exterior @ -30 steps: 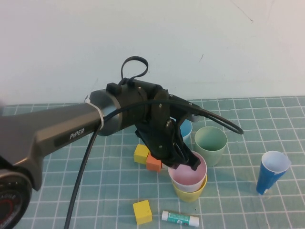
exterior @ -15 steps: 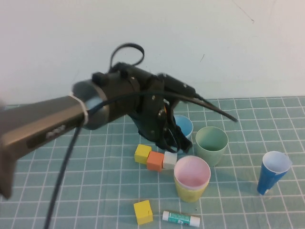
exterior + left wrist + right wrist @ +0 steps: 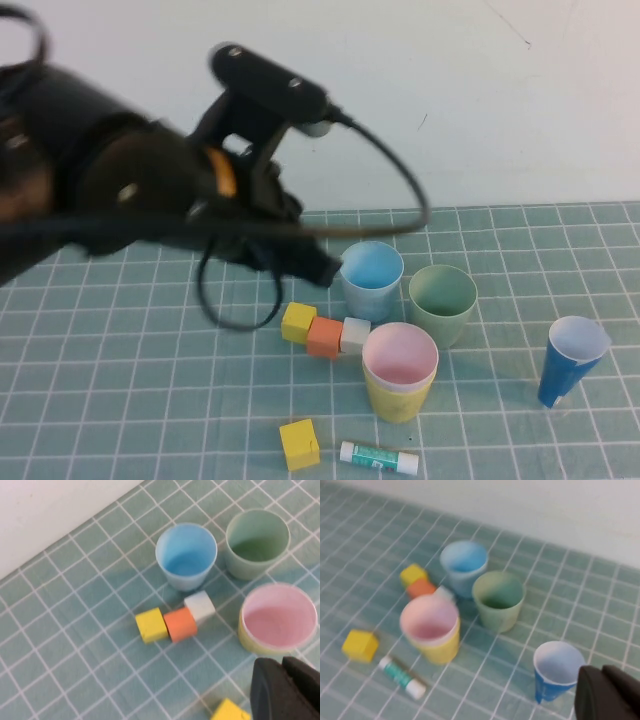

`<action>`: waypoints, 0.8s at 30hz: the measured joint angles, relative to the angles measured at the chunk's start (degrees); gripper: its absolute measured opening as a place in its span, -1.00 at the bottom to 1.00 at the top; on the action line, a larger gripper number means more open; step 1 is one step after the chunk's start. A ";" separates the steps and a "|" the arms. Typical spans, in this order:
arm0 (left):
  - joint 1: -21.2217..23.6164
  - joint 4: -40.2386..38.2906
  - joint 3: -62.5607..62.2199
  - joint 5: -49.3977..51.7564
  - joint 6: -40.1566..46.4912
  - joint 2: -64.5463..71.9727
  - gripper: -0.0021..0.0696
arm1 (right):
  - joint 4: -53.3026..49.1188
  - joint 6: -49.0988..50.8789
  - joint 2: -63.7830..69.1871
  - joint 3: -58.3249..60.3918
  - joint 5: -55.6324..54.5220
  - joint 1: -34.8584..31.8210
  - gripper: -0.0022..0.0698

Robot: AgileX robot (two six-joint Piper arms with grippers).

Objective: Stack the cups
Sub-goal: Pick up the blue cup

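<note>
A: Nearest, low in the high view, lies a glue stick [image 3: 378, 458] with a green label; its writing is too small to read.
B: Behind it the pink cup [image 3: 400, 362] sits nested in the yellow cup [image 3: 400, 402]. Further back stand the light blue cup [image 3: 371, 277] and pale green cup [image 3: 442, 302].
A: The left gripper [image 3: 286, 689] hangs above the surface, upper left; the right gripper [image 3: 607, 694] shows only in its wrist view. Neither one's opening can be told.

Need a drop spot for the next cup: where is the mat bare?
Bare mat lies between the green cup and dark blue cup, and left of the yellow block. Crowded around the pink cup, blue cup and block row.
</note>
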 joint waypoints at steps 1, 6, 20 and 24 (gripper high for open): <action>0.00 0.00 1.86 -0.28 0.00 -1.85 -0.94 | -0.32 -1.49 3.61 -2.92 2.53 0.00 -0.95; 0.00 0.03 13.80 -2.48 -1.04 -12.91 -0.94 | -0.68 -5.70 18.93 -15.52 13.62 0.09 -0.95; 0.00 0.31 35.45 -3.92 -8.69 -36.00 -0.94 | -17.08 0.27 49.51 -46.83 22.12 17.79 -0.95; 0.00 0.31 37.24 -3.92 -8.94 -39.70 -0.94 | -19.90 2.36 60.24 -57.38 25.76 20.72 -0.95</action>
